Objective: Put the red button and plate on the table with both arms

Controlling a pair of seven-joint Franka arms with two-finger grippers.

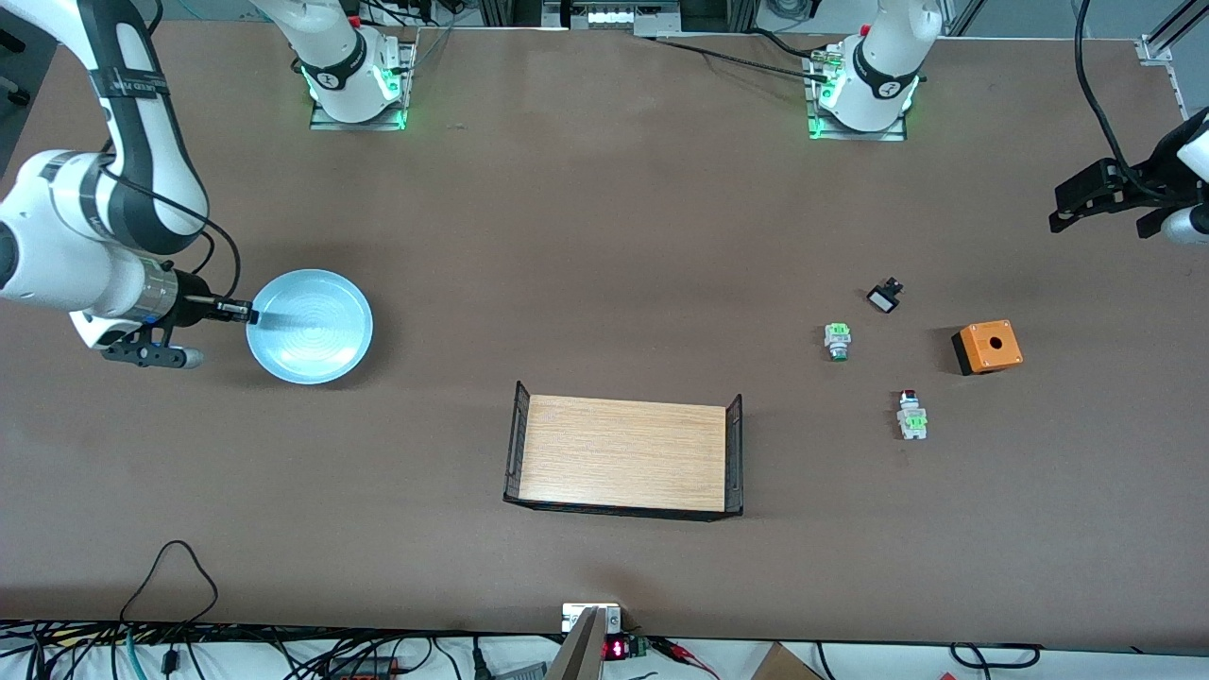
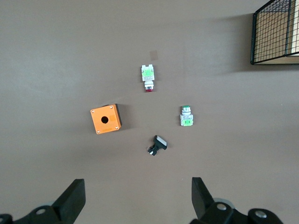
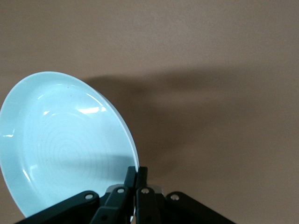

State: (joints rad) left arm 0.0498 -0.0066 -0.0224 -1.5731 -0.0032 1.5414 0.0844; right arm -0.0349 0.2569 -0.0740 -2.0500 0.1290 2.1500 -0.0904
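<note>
right gripper point(image 1: 247, 314) pinching plate point(image 1: 316, 331) rim, no legible writing

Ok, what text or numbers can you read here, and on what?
No text reads clearly.
Lettering on the right arm's dark band: blurred.
Red digits on the display at the table edge nearest the camera: too small.
Pale blue round plate gripped by the right end effector, red-capped button part, orange box: unmarked.
Left end effector waits open.

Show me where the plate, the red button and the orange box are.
plate point(image 1: 316, 331), front view, middle of its dish
red button point(image 1: 911, 416), front view, on its white-green body
orange box point(image 2: 105, 119), left wrist view, top face beside the hole
</note>
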